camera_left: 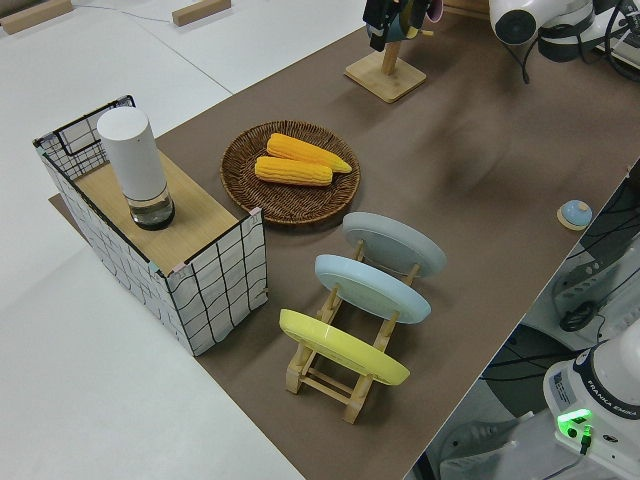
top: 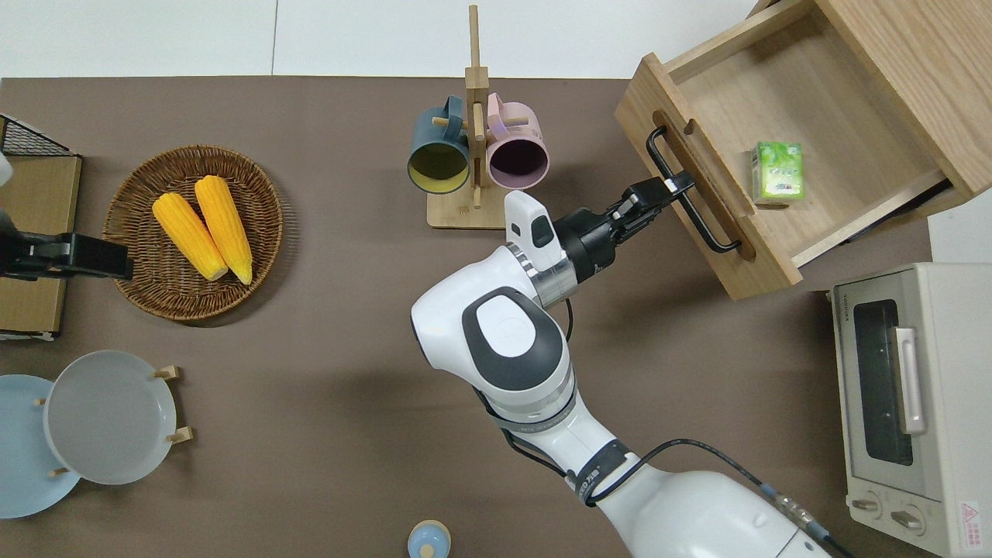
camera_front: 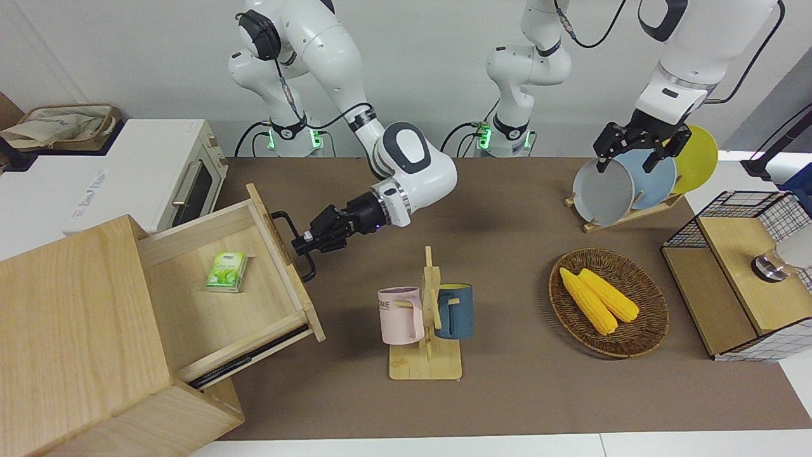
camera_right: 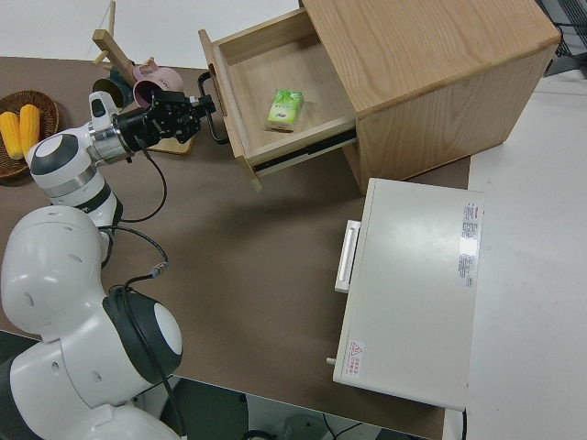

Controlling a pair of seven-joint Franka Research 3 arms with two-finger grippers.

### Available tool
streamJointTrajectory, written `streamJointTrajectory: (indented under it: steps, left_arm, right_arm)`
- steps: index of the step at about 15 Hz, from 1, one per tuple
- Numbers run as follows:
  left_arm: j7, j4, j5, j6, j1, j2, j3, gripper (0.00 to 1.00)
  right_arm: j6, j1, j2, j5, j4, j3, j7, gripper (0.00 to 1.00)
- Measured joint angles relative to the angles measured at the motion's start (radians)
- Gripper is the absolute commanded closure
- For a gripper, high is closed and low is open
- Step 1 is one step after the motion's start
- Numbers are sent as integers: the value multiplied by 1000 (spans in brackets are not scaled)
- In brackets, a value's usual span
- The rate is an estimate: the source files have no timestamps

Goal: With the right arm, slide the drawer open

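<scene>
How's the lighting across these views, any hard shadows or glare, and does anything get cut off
Front view: even light, a soft shadow under the right gripper by the drawer. Overhead view: soft shadow beside the mug rack, no glare. Left side view: the left arm is cropped at the edge. Right side view: the toaster oven top is bright white.

Pale-wood drawer (camera_front: 209, 298), black handle (camera_front: 298, 244), green packet (camera_front: 227, 271).

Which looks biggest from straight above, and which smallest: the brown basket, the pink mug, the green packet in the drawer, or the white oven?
Largest to smallest in the overhead view:
1. white oven
2. brown basket
3. pink mug
4. green packet in the open drawer

The mug hangs higher, nearer the camera, so it may look slightly bigger than it is.
</scene>
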Motion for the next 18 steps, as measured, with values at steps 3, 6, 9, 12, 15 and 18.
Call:
streamJointTrajectory:
  steps: [3,6,9,12,15,18]
  left_arm:
    - [0,0,0,0,0,0,0,2]
    - [0,0,0,0,0,0,0,5]
    - [0,0,0,0,0,0,0,5]
    - [0,0,0,0,0,0,0,2]
    - [0,0,0,0,0,0,0,2]
    - [0,0,0,0,0,0,0,2]
  right_arm:
    - [-22,34,0,12,1,1,0,996]
    - [-34,53,0,20,4,1,0,996]
    - [-37,67,0,27,6,-2,0,978]
    - [-38,76,0,30,7,-8,0,946]
    - [-38,76,0,31,7,-9,1,519]
    - [-38,79,0,32,11,-11,-23,19]
